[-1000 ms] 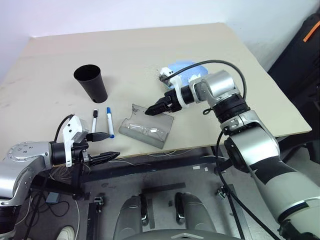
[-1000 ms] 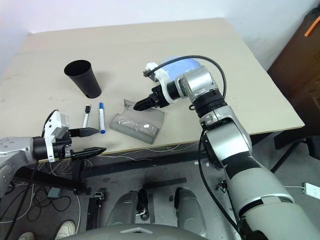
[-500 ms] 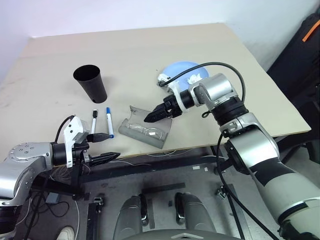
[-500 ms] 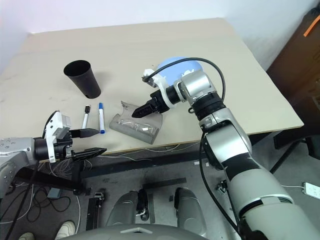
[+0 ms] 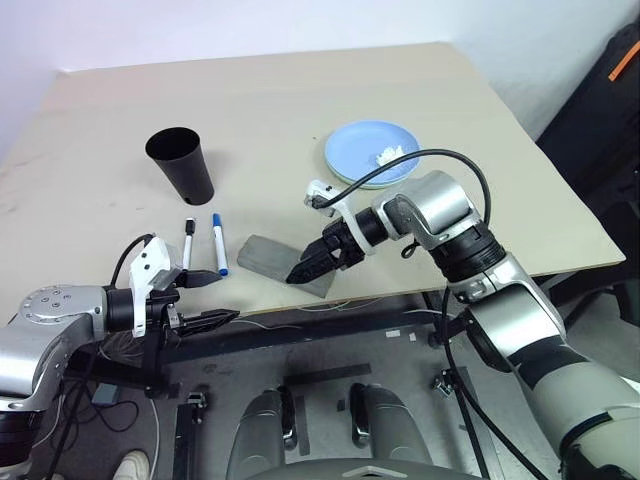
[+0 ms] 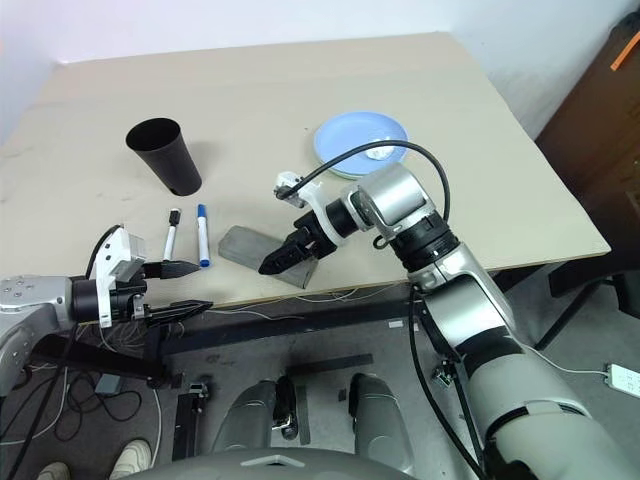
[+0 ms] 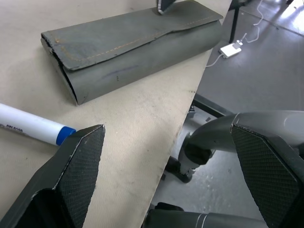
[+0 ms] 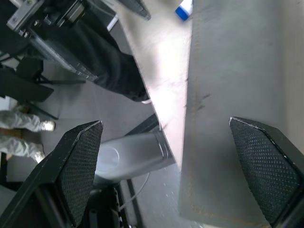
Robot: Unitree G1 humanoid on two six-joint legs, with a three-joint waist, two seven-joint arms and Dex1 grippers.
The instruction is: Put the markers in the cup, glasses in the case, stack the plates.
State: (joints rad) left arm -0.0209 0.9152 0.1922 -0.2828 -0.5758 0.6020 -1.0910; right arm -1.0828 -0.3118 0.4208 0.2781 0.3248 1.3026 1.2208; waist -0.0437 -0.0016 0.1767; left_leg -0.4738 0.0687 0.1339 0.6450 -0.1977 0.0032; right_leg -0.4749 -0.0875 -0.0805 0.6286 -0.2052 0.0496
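Case [image 5: 285, 262] lid now shut; beige table [image 5: 300, 110]

Bright, even overhead light, soft shadows under the cup [image 5: 181, 165], wrist views slightly blurred

Case [image 5: 285, 262] was grey; cup [image 5: 182, 165] matte black; plate [image 5: 370, 152] light blue; markers [image 5: 203, 240] white, capped black and blue; table [image 5: 260, 110] beige.

Left hand [image 5: 207, 297] low at near left, fingers spread. Right hand [image 5: 305, 270] angled down leftward at centre, fingers apart.
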